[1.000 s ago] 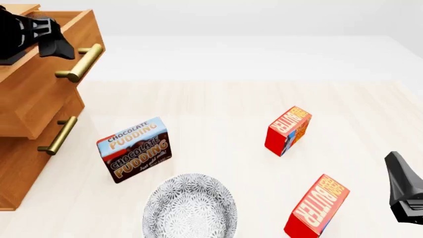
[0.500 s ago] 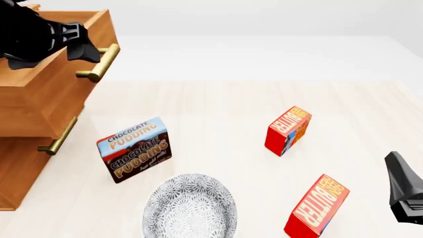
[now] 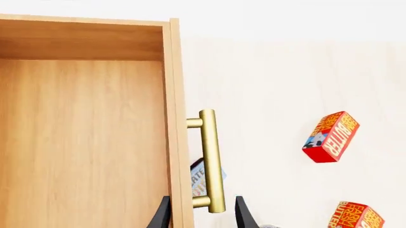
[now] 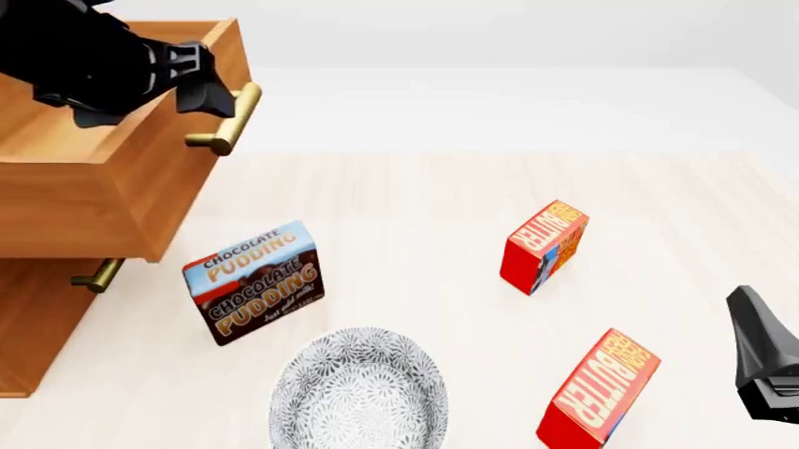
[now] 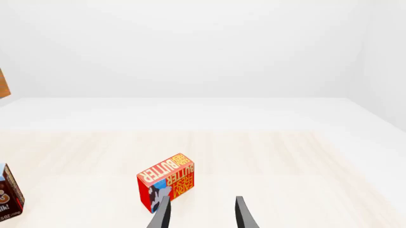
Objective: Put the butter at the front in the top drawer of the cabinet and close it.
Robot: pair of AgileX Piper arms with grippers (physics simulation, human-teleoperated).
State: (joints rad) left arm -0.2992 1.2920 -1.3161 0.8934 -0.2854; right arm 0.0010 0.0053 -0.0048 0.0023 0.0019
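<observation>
The cabinet (image 4: 28,323) stands at the left with its top drawer (image 4: 119,192) pulled well out; the drawer's inside (image 3: 82,142) is bare wood. My left gripper (image 4: 204,92) is open and straddles the drawer's front panel and brass handle (image 3: 212,161), one finger inside the drawer and one outside. The butter at the front (image 4: 600,388) stands on the table near the front edge, also seen in the left wrist view (image 3: 358,218). My right gripper (image 4: 749,318) hovers to its right, open (image 5: 201,213) with nothing between its fingers.
A second butter box (image 4: 545,245) stands farther back, straight ahead of the right gripper (image 5: 166,183). A Chocolate Pudding box (image 4: 256,281) sits near the cabinet, with a patterned grey bowl (image 4: 359,391) in front of it. The lower drawer's handle (image 4: 94,276) pokes out below.
The top drawer has slid farther out of the cabinet, and my left gripper has moved with its handle to the right. The right gripper and the boxes have not moved.
</observation>
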